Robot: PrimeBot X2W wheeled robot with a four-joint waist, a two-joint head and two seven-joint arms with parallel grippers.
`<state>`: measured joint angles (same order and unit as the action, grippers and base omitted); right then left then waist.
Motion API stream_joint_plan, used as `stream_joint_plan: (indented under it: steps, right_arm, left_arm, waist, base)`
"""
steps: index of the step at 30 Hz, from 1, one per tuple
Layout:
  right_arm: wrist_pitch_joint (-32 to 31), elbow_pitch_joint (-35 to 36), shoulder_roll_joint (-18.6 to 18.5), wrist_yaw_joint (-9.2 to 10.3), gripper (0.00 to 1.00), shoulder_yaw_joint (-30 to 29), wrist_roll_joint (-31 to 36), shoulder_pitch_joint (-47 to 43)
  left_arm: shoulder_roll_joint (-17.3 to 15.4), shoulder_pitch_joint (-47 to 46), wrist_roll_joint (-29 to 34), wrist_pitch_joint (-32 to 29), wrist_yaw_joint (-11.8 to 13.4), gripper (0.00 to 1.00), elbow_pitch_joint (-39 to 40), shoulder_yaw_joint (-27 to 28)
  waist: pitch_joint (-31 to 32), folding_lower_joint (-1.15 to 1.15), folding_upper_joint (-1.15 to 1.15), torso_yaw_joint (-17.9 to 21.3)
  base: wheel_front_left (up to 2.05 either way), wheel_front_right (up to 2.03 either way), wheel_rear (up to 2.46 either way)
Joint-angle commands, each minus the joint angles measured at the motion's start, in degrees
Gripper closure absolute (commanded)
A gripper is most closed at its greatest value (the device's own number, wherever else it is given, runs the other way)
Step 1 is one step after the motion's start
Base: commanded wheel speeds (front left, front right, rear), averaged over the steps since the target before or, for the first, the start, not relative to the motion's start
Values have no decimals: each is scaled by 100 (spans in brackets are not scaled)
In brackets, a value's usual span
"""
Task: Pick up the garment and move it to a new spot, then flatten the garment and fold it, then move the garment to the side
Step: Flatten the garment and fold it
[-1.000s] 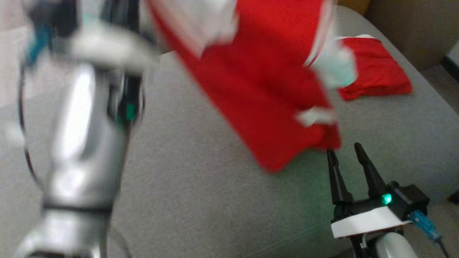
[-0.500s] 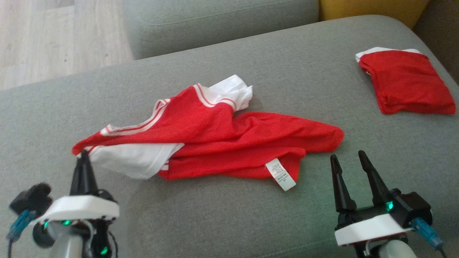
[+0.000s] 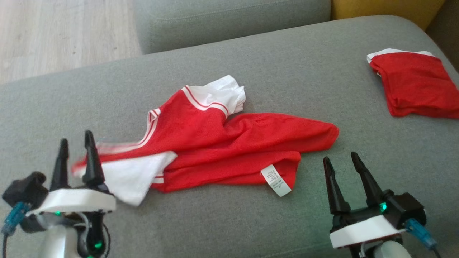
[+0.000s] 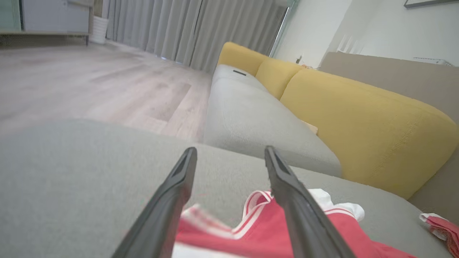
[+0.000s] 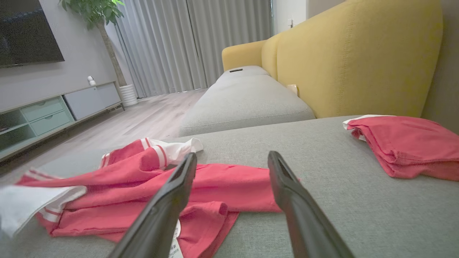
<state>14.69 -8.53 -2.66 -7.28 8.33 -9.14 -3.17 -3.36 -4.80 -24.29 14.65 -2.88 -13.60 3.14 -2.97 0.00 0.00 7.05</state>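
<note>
The garment [image 3: 222, 143] is a red shirt with white striped sleeves, lying crumpled in the middle of the grey sofa seat [image 3: 294, 64], its white label facing up. My left gripper [image 3: 75, 141] stands open at the shirt's left sleeve end, with the sleeve tip lying just beside its fingers. From the left wrist view, the garment [image 4: 265, 233] lies beneath and between the spread fingers of the left gripper [image 4: 229, 154]. My right gripper [image 3: 339, 157] stands open just right of the hem, holding nothing. Past the fingers of the right gripper [image 5: 231, 157], the garment [image 5: 143, 193] lies on the seat.
A second red garment [image 3: 416, 84], folded, lies at the seat's far right; the folded garment [image 5: 405, 143] also lies to the right in the right wrist view. Yellow back cushions [image 5: 358, 53] rise behind. Another grey seat section [image 3: 229, 18] and wooden floor [image 3: 64, 32] lie beyond.
The shirt hung in the air a second ago and was laid on the seat. My left gripper has since opened and let go of the sleeve. The right gripper stayed open.
</note>
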Motion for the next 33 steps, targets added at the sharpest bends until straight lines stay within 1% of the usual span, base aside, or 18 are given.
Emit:
stream_joint_plan:
  steps: [1, 5, 6, 7, 8, 10, 13, 17, 22, 26, 33]
  right_arm:
    - [31, 165, -21, -21, 0, 118, 40, 70]
    - [31, 202, -21, -21, 0, 80, 36, 71]
    - [31, 212, -21, -21, 0, 77, 33, 77]
    - [31, 218, -21, -21, 0, 76, 30, 80]
    - [31, 218, -21, -21, 0, 76, 30, 80]
    - [31, 221, -21, -21, 0, 73, 29, 77]
    - [31, 215, -21, -21, 0, 77, 33, 74]
    - [31, 217, -21, -21, 0, 87, 47, 108]
    - [31, 210, -21, -21, 0, 87, 104, 176]
    - [31, 210, -21, -21, 0, 79, 128, 218]
    - [31, 189, -21, -21, 0, 84, 126, 260]
  left_arm:
    - [-66, -131, 290, 33, 62, 0, 274, 305]
    - [18, 271, 723, 33, 356, 0, 649, 501]
    - [31, 397, 766, 34, 427, 0, 723, 497]
    - [39, 536, 676, 34, 463, 0, 731, 427]
    - [39, 536, 676, 34, 463, 0, 731, 427]
    - [44, 803, 357, 34, 542, 0, 630, 86]
    - [45, 1091, 3, 34, 647, 0, 196, -567]
    - [46, 966, -153, 34, 831, 0, -196, -1064]
    - [47, 606, -219, 34, 1012, 0, -809, -1340]
    - [47, 304, -184, 34, 1139, 0, -1196, -1302]
    - [47, 27, -97, 34, 1225, 0, -1743, -1202]
  waist:
    - [18, 0, 0, -3]
    - [-53, 0, 0, -37]
    - [-74, 0, 0, -51]
    - [-86, 0, 0, -60]
    - [-86, 0, 0, -60]
    - [-107, 0, 0, -78]
    - [-142, 0, 0, -88]
    - [-201, 0, 0, -88]
    - [-292, 0, 0, -40]
    - [-375, 0, 0, -14]
    - [-416, 0, 0, 12]
  base:
    - [0, 0, 0]
    - [0, 0, 0]
    - [0, 0, 0]
    - [0, 0, 0]
    - [0, 0, 0]
    - [0, 0, 0]
    - [0, 0, 0]
    - [0, 0, 0]
    - [0, 0, 0]
    - [0, 0, 0]
    - [0, 0, 0]
